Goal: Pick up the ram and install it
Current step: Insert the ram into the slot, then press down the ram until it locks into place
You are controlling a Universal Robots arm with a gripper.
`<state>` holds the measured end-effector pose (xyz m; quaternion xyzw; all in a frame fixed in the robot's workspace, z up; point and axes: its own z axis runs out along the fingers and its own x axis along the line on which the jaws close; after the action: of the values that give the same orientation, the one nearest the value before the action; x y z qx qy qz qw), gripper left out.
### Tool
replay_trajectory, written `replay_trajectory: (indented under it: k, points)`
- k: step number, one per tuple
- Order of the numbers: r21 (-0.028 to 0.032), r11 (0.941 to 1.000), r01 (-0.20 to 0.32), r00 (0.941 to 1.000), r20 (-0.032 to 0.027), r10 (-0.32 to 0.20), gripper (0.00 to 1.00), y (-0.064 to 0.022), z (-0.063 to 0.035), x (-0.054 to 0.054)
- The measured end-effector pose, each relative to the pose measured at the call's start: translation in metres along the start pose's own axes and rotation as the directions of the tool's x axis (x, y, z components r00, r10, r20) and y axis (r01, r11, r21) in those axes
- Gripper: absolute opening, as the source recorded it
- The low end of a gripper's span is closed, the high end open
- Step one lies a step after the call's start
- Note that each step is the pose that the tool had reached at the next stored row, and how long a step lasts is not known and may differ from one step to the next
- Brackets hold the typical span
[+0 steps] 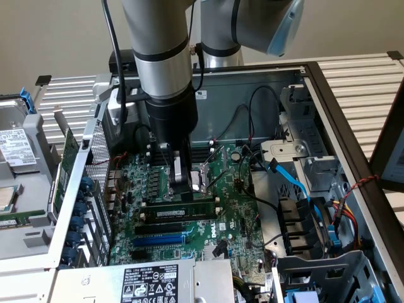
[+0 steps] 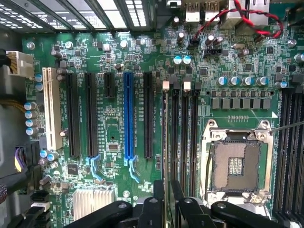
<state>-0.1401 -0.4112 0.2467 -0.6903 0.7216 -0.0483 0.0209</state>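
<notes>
ram (image 1: 180, 208) on edge in black slot (image 2: 165, 87) beside cpu socket (image 2: 236, 164), looks seated. gripper (image 1: 183, 183) low over its middle, slightly parted astride top edge, not clamping; centred, likely for even pressing.

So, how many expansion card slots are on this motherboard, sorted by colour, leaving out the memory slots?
white slot: 1
blue slot: 1
black slots: 4, one of them short
Total: 6
</notes>
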Motion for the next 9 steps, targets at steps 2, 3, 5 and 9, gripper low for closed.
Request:
replay_trajectory:
  k: [2,3,5,9]
  points:
    - [-0.0165,0.9999,0.001,1.0,-0.0008,-0.001,0.2,-0.0002,-0.0021,0.0001]
    - [-0.0245,0.9997,0.001,1.0,-0.0014,-0.001,0.2,-0.0002,-0.0032,0.0002]
    - [-0.0402,0.9992,0.002,1.0,-0.0019,-0.002,0.2,-0.0003,-0.0044,0.0002]
    - [-0.0616,0.9981,0.002,1.0,-0.0028,-0.003,0.2,-0.0004,-0.0048,0.0003]
